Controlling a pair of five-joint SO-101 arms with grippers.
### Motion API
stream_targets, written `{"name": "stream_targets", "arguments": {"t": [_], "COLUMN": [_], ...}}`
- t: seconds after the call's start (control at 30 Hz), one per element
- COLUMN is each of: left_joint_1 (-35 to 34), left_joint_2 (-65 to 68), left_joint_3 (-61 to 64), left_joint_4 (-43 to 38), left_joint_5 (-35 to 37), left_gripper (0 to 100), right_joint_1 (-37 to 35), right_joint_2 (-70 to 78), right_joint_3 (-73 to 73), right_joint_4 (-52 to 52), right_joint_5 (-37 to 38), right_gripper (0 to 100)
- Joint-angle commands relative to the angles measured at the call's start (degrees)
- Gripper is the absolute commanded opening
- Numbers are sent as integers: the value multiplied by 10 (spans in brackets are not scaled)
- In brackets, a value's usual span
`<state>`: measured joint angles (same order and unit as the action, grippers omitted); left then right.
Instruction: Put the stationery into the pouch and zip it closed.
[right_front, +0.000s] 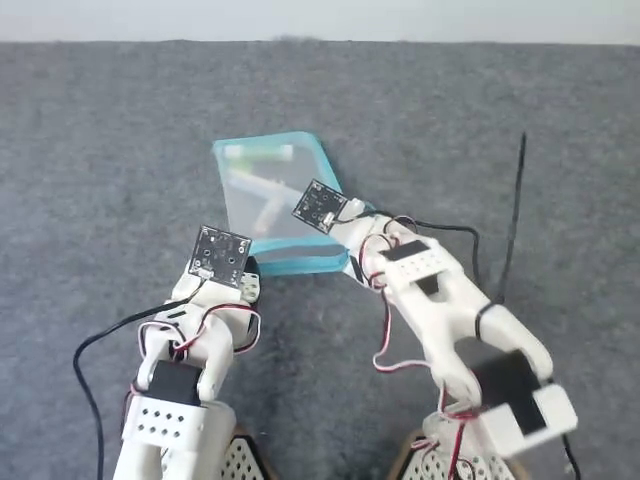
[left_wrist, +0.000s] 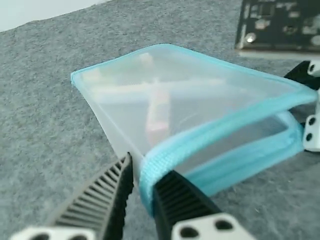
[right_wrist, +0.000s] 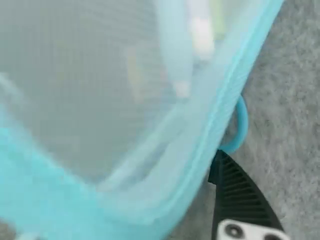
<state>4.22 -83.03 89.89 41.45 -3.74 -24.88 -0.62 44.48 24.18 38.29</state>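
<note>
A translucent pouch (right_front: 262, 205) with blue trim lies mid-table, and its mouth faces the arms. Inside it are pens and other stationery (left_wrist: 157, 112), seen through the wall. My left gripper (left_wrist: 142, 175) is shut on the blue zip edge at the pouch's near-left corner (right_front: 250, 272). My right gripper (right_front: 352, 228) is at the near-right corner, part open at the upper rim, which is raised off the lower one. In the right wrist view, one black finger (right_wrist: 240, 200) sits beside the blue ring pull (right_wrist: 241, 125). The other finger is hidden behind the pouch wall.
The table is covered in grey felt (right_front: 110, 150), with open room to the left, right and beyond the pouch. A thin black cable (right_front: 515, 210) runs along the felt right of the right arm.
</note>
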Motion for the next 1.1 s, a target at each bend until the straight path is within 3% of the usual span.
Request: {"name": "stream_targets", "arguments": {"t": [0.0,0.13,0.27,0.3,0.5,0.7,0.93,1.07], "left_joint_1": [2,3,3,3,2,2,2,2], "left_joint_2": [0,0,0,0,0,0,0,0], "left_joint_3": [-39,-41,-40,-39,-39,-39,-39,-39], "left_joint_4": [7,8,8,8,6,6,6,5], "left_joint_5": [0,0,0,0,0,0,0,0], "left_gripper": [12,12,12,12,12,12,12,12], "right_joint_1": [10,33,38,44,80,95,120,87], "right_joint_2": [15,45,57,51,-79,-224,-269,-275], "right_joint_3": [-64,-98,-117,-121,-127,-165,-240,-189], "right_joint_4": [-16,-15,17,32,190,424,647,618], "right_joint_5": [4,3,-10,-9,-4,79,91,60], "right_gripper": [210,196,9,3,6,6,24,122]}}
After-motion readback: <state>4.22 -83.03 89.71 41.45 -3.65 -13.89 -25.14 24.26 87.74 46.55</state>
